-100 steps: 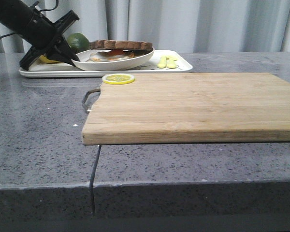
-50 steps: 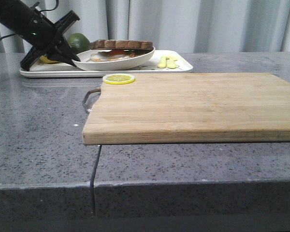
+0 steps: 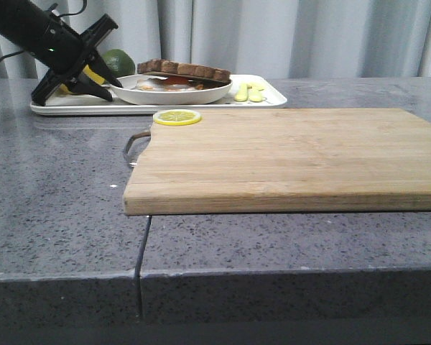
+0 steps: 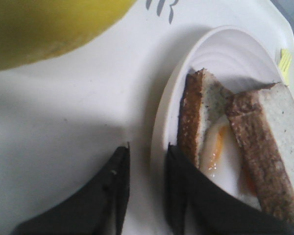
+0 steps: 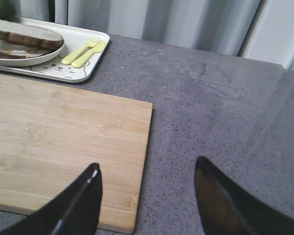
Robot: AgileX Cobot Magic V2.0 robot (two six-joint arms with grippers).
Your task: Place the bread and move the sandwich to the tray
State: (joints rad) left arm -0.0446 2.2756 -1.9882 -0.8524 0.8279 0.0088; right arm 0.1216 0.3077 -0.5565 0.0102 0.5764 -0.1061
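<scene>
Sandwich (image 3: 183,75) sits on its round white plate (image 3: 169,93), and the plate rests on the white tray (image 3: 158,106) behind the cutting board (image 3: 287,154).

Left of the plate: the left gripper (image 4: 148,188) straddles the plate rim, one finger outside on the tray, one inside against the bread; jaws slightly parted, not pinching that I can see. A lime (image 3: 117,62) and a yellow fruit (image 4: 44,27) lie just behind it on the tray.

Judgement: plate looks delivered. To finish cleanly, widen the fingers enough to clear the rim, then lift straight off so the inner finger doesn't drag the top slice.

Right of the plate: a fork and spoon (image 5: 83,52).

Count: two bread slices, one egg, one plate, one tray, one lemon slice (image 3: 176,116) on the board corner.

Right gripper (image 5: 147,196) hangs partly open, empty, over the board's far right edge.
</scene>
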